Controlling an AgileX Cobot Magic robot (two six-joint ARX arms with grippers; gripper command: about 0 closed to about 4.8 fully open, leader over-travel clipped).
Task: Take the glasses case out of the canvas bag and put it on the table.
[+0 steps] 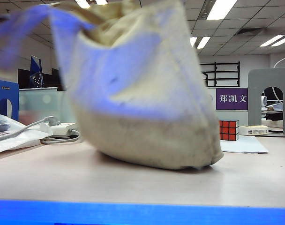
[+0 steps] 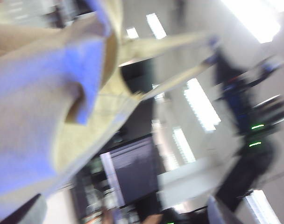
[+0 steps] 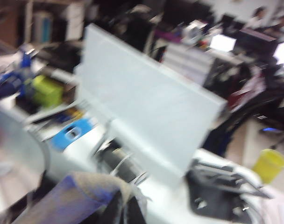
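Note:
The canvas bag [image 1: 147, 103], cream cloth with blue-purple print, stands on the table [image 1: 133, 185] and fills the middle of the exterior view, its top blurred. A dark bit of a gripper shows there at the upper left edge. The glasses case is hidden. In the right wrist view my right gripper [image 3: 128, 211] is shut on a fold of the canvas bag [image 3: 86, 193], pinched between its dark fingers [image 3: 139, 213]. In the left wrist view the canvas bag [image 2: 34, 107] and its straps [image 2: 174, 44] hang close by. My left gripper [image 2: 123, 217] is open, one dark finger [image 2: 20, 213] at each edge and nothing between them.
A red-orange Rubik's cube [image 1: 229, 130] sits on white paper [image 1: 245, 144] right of the bag. A white adapter with cables [image 1: 63, 130] and a plastic wrapper [image 1: 11, 136] lie at the left. A blue strip [image 1: 142, 213] runs along the table's front edge.

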